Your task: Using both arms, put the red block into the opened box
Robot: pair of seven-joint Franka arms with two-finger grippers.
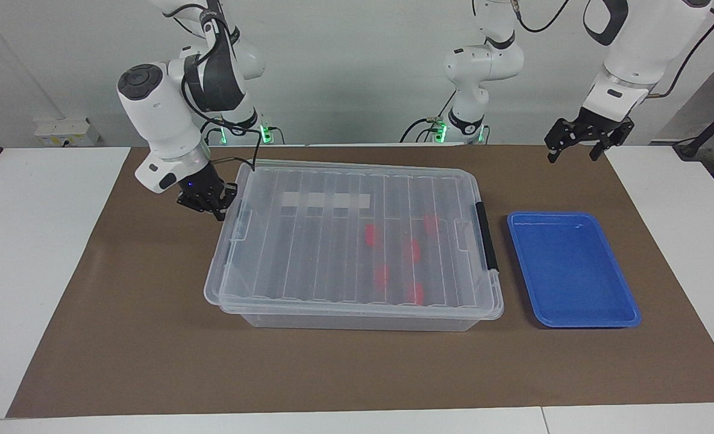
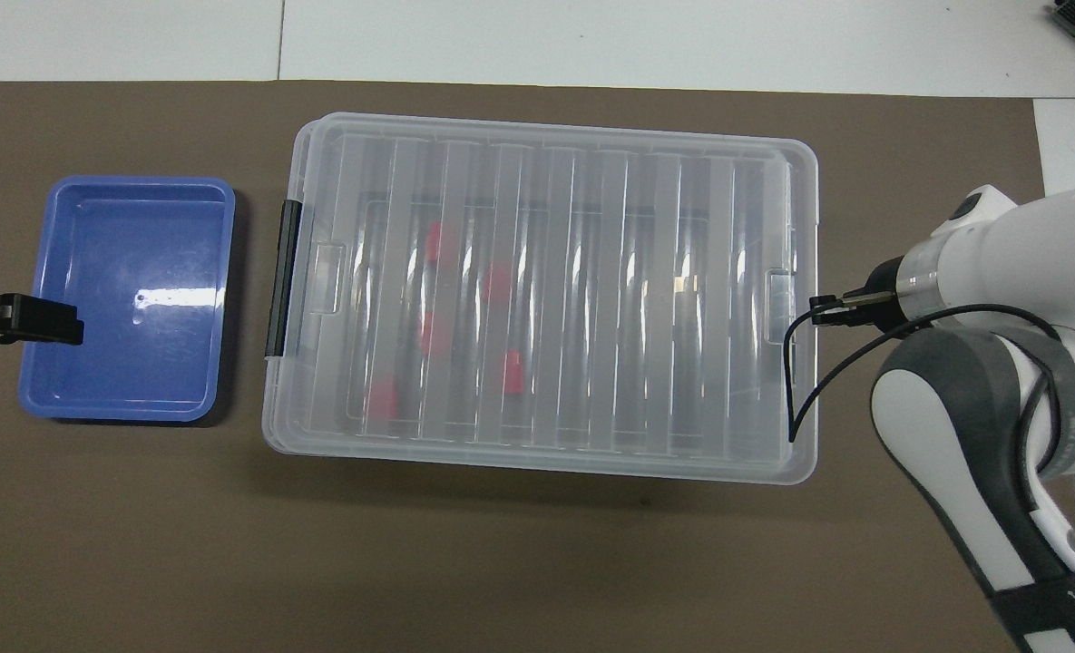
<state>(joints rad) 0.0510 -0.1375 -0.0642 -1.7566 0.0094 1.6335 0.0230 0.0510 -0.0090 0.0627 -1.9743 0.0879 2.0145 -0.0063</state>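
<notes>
The right gripper [image 1: 211, 204], fingers together, grips the lid [image 1: 357, 235] edge at the right arm's end of the box [image 1: 357, 319]. The ribbed clear lid lies squarely over the box. Five red blocks [image 1: 382, 276] show through it, inside the box toward its black handle [image 1: 486, 236]. Beside that handle rests the blue tray [image 1: 573, 268]. The left gripper [image 1: 585, 137] hangs over the mat [image 1: 152, 361], fingers spread, holding nothing.
</notes>
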